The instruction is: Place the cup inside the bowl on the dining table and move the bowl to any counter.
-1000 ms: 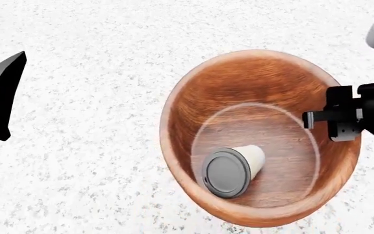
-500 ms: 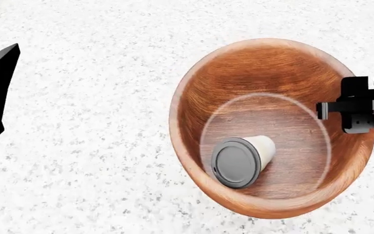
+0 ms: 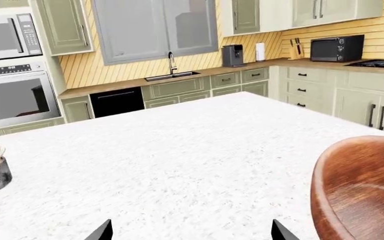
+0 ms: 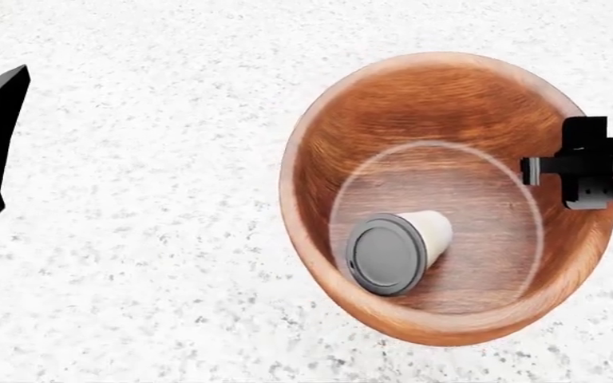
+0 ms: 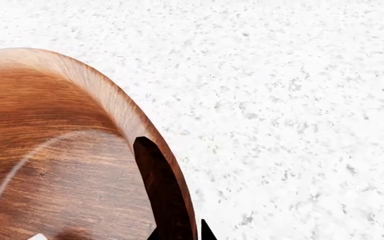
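Bowl (image 4: 445, 120), wood, rigid, weighty, cup (image 4: 397, 251) loose inside: pinched at the 3 o'clock rim by the right hand (image 5: 178, 225).

No readable text, label, brand or number is showing anywhere; the microwave (image 3: 2, 37) panel is appearing too blurred.

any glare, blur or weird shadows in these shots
Head view: sharp, flat light, no cast shadows, a pale ring on the bowl floor around the cup. Right wrist view: crisp, bowl rim stretched large. Left wrist view: evenly lit, no glare on the dining table.
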